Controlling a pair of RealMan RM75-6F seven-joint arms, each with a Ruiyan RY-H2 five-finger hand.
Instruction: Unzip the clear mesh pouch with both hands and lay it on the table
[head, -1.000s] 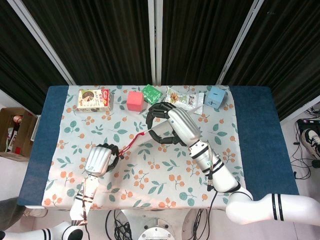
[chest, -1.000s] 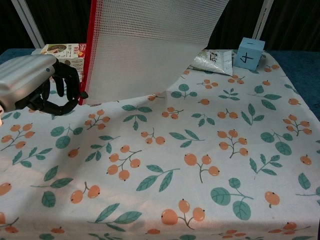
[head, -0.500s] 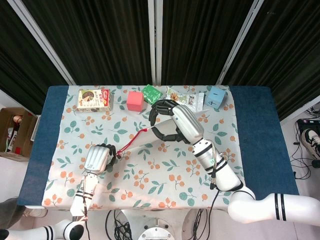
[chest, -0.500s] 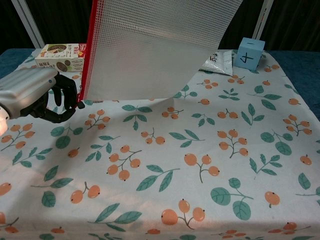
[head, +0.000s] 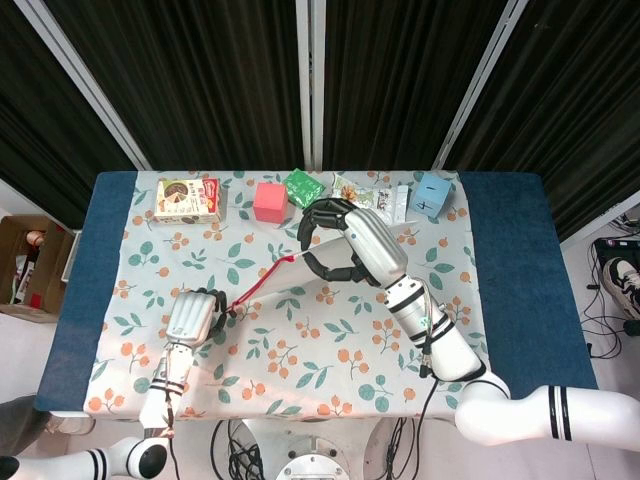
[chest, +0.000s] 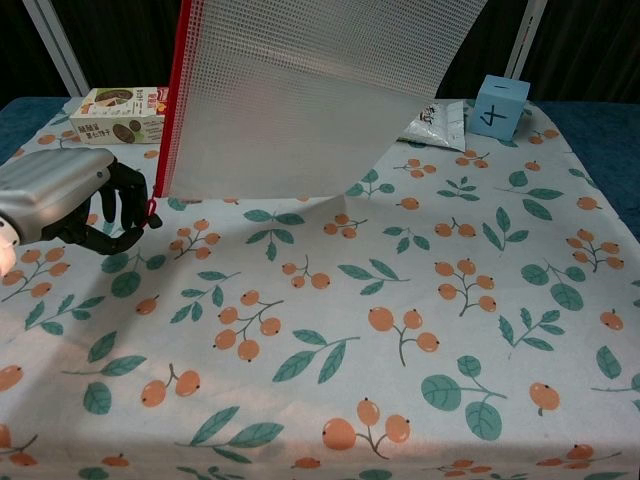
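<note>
At the centre of the head view, your right hand (head: 345, 245) grips the far end of the clear mesh pouch with the red zipper edge (head: 268, 279), holding it up above the leaf-and-berry patterned tablecloth (head: 330, 340). Lower left, your left hand (head: 193, 318) has its fingers curled around the near end of the red zipper line. Over the last second that hand has drawn back toward the lower left edge of the frame, and the red line between the two hands has grown longer and straighter. I read this as the pull staying at the bottom end of the zipper, with no sign of the slider travelling along it.

Across the upper middle of the chest view, the pouch (chest: 300, 90) hangs as a white gridded sheet, its red edge running down its left side. Your left hand (chest: 70, 200), at the left edge, has dropped lower and pulled away from the sheet's bottom corner, pinching what looks like the red pull. Your right hand is out of this frame. The pouch is not yet laid down.
</note>
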